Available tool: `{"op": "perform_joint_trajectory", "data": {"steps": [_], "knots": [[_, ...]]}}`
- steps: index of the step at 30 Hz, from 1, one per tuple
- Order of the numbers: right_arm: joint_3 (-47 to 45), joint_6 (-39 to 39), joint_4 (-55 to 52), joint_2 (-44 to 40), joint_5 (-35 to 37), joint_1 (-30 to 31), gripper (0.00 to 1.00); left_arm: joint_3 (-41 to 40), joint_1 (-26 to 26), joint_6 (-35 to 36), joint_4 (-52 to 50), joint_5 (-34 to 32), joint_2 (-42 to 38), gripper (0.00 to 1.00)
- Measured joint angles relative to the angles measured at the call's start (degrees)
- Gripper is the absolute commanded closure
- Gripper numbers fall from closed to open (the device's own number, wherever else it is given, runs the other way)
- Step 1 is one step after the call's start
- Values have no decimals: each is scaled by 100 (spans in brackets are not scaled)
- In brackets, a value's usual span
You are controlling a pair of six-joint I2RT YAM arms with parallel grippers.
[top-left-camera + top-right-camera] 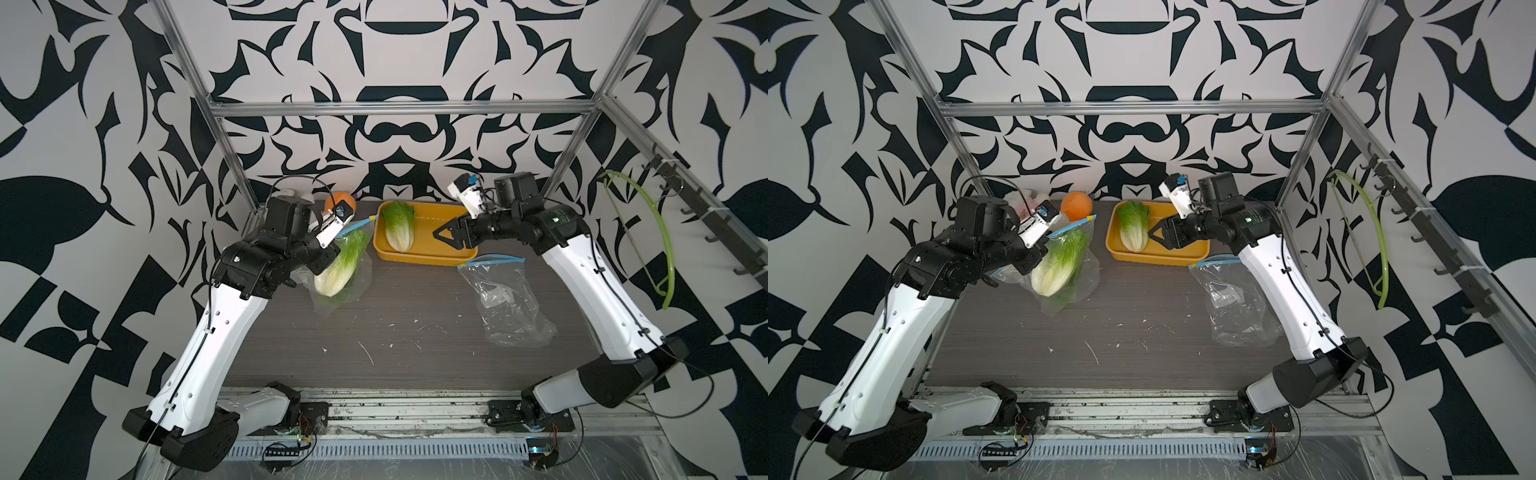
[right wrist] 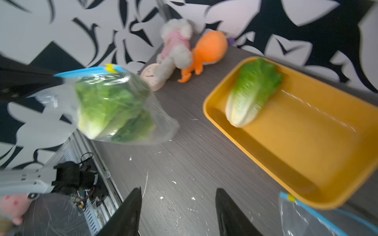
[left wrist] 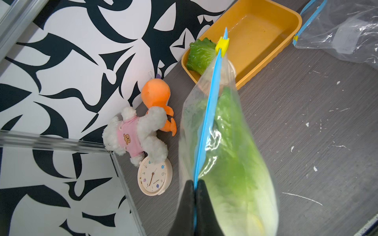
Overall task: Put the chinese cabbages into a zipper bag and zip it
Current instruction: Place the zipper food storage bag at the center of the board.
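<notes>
Hung the zipper bag from a single pinch on its blue zip strip, just off the left end of the yellow tray. Could have slipped or spun free under the weight of the chinese cabbages inside, given so narrow a hold. Kept one cabbage head unbagged, lying in the tray's left half. With the yellow slider at the strip's tray-side end and the strip looking closed, would probably have needed reopening, at some risk to the pinch.

Left jaws: pressed together on the strip; left arm bent low, reaching toward the tray. Right jaws: apart and empty, poised over the tray's right half, aimed at the loose head; right arm folded inward. Just in front of the tray's right corner, flat on the tabletop: a spare zipper bag, empty.
</notes>
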Motion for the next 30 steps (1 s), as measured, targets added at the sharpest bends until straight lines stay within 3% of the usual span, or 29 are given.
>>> {"op": "perform_joint_trajectory", "data": {"steps": [3, 8, 13, 17, 24, 30], "knots": [[-713, 470, 146, -201, 459, -431, 40, -212, -531, -511, 125, -195, 31, 100], [-1762, 1062, 240, -369, 1060, -1189, 38, -1414, -1869, -1582, 1008, -149, 522, 100], [-2555, 1373, 358, -588, 1480, -1893, 32, -2315, -2516, -2675, 1803, 195, 1633, 53], [-2841, 1539, 498, -590, 1622, -2267, 30, -2337, -3047, -3176, 2232, 619, 1967, 39], [-3005, 1836, 1108, -245, 1731, -2938, 30, -1998, -3591, -3960, 3611, 1244, 1829, 39], [-3353, 2122, 1674, 352, 1777, -3445, 31, -1115, -3512, -4500, 4330, 1012, 3383, 42]]}}
